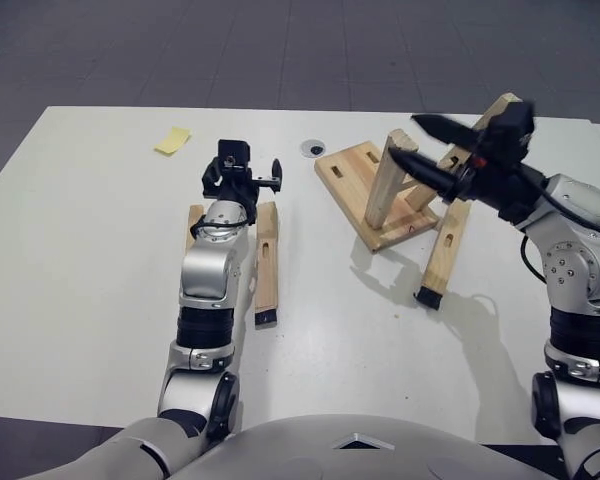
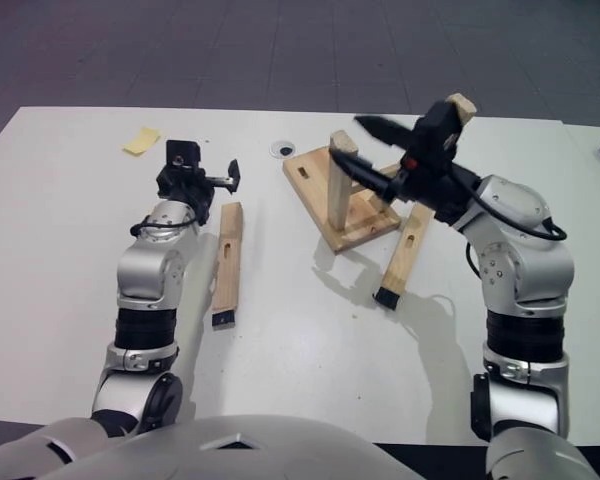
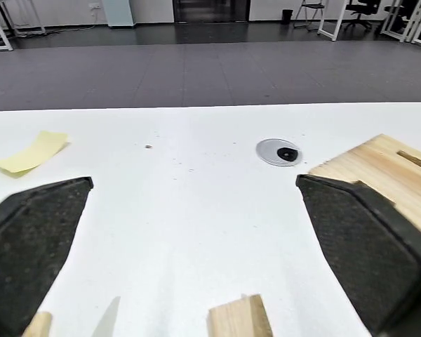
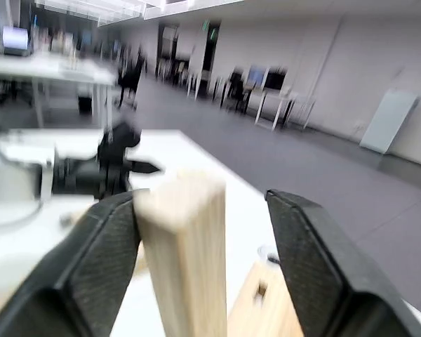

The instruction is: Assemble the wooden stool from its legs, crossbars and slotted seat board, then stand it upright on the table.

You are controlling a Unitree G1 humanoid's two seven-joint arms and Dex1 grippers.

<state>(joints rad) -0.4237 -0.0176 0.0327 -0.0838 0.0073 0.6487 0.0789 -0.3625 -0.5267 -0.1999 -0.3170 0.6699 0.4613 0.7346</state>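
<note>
- Black-padded right fingers are shown spread around the top of an upright leg. One pad lies against the wood and the other stands clear, so nothing is clamped.
- This upright leg is set into the slotted seat board, which lies flat on the table, with the parts already fitted standing up from it. A second leg, capped in black at its foot, lies flat on the table beside the board's right side.
- Left fingers are held wide open and empty, low over the table. They are placed between a loose leg just right of the left arm and a further wooden piece, partly hidden, on its left.
- Step in hand, as judged: the legs are being fitted into the seat board. The stool is only partly built and has not yet been stood upright.
- Next move, as judged: the right fingers are to be closed on the upright leg so that it can be pressed or steadied in its slot, or the loose leg is to be taken up by the left fingers. Pressure must be kept in line with the slot, since the board could be shifted by a sideways push.
</note>
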